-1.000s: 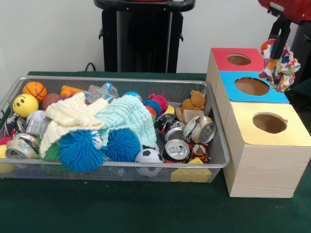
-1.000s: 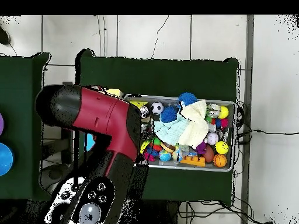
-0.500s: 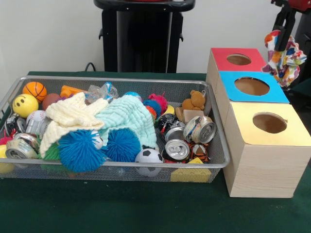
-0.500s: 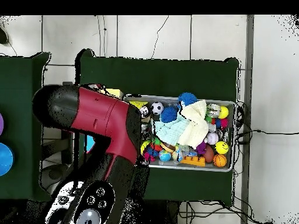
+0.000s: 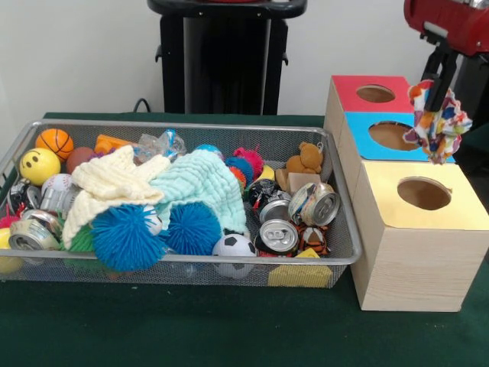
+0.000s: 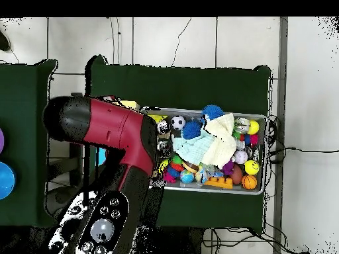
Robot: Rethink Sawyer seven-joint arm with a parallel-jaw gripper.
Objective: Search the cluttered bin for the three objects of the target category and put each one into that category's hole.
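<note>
The gripper [image 5: 437,98] pinches one fabric bundle [image 5: 439,122] hanging below its jaws, with the yellow box's hole [image 5: 424,193] lower down, so no drop shows yet

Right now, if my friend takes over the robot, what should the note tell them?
Pincer: shut on a patchwork fabric bundle, hanging in the air over the yellow-faced box.
Yellow box's hole: nothing visible in it.
Bin: full of balls, cans and cloths; no other bundle shows.
Done: one bundle lifted out.
Left: drop it into the yellow hole, then search the bin for the rest.
</note>
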